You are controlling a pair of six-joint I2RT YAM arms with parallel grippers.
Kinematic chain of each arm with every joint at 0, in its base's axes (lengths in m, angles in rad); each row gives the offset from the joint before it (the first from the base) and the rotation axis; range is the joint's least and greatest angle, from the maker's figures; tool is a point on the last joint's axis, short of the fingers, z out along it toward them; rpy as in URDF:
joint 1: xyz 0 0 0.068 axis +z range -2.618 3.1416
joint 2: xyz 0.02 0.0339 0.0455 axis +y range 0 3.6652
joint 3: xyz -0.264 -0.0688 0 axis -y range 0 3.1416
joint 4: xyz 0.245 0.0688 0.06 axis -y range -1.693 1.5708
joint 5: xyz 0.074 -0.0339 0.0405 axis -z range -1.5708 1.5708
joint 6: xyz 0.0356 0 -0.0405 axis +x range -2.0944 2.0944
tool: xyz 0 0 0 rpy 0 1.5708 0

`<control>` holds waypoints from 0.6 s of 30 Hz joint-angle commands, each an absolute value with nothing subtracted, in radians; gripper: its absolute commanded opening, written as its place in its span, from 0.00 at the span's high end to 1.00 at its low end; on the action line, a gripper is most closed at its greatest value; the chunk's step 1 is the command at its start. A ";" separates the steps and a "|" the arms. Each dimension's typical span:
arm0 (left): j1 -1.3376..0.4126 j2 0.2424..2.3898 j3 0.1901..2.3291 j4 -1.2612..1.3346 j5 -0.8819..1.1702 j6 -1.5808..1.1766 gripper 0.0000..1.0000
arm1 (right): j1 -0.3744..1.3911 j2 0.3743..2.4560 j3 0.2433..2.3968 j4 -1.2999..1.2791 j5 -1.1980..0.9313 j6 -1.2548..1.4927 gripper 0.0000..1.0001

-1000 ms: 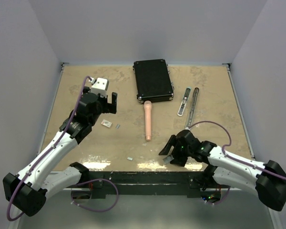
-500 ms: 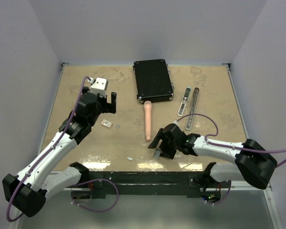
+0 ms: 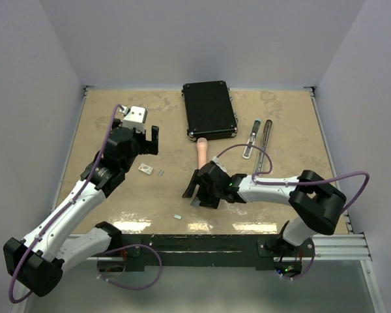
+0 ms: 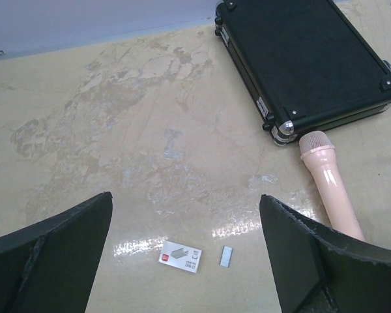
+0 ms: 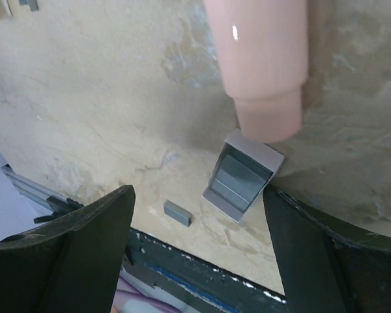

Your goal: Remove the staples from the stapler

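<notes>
Leftmost, the left tool (image 4: 186, 199) hung released, its fingers wide apart over bare tabletop (image 4: 117, 130), with open room up to the far wall. Below it lay a white card (image 4: 180, 255), and a staple block (image 4: 226, 256) just beside that. A second staple block (image 3: 177, 216) sat near the tabletop's near edge. Black case (image 3: 210, 109): closed, contents unseen, by the far edge. Pink stick (image 3: 201, 149): its far end touched the case. Right tool (image 5: 197, 192): released, low at the stick's near end, a small open grey tray lying between its fingers. Stapler (image 3: 251, 138): well right, apart from both tools, a dark bar (image 3: 266, 142) beside it.
</notes>
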State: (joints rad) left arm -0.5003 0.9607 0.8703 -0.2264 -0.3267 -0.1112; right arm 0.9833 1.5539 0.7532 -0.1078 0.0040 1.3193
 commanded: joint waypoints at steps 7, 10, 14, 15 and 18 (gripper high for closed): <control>-0.500 0.948 0.865 -0.198 -0.357 -0.101 0.00 | 0.983 1.537 0.805 -0.155 0.103 1.237 0.15; -0.500 0.948 0.864 -0.198 -0.360 -0.104 0.00 | 0.985 1.534 0.814 -0.134 0.112 1.171 0.15; -0.500 0.948 0.862 -0.198 -0.364 -0.104 0.00 | 0.983 1.597 0.879 -0.140 0.088 1.089 0.14; -0.500 0.950 0.864 -0.198 -0.365 -0.104 0.00 | 0.985 1.623 0.888 -0.141 0.084 1.065 0.14; -0.502 0.950 0.861 -0.198 -0.368 -0.104 0.00 | 0.983 1.657 0.910 -0.115 0.063 1.023 0.14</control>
State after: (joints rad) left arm -0.5003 0.9607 0.8684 -0.2264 -0.3489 -0.1112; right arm 0.9825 1.6146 0.8532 -0.1379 0.0624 1.1248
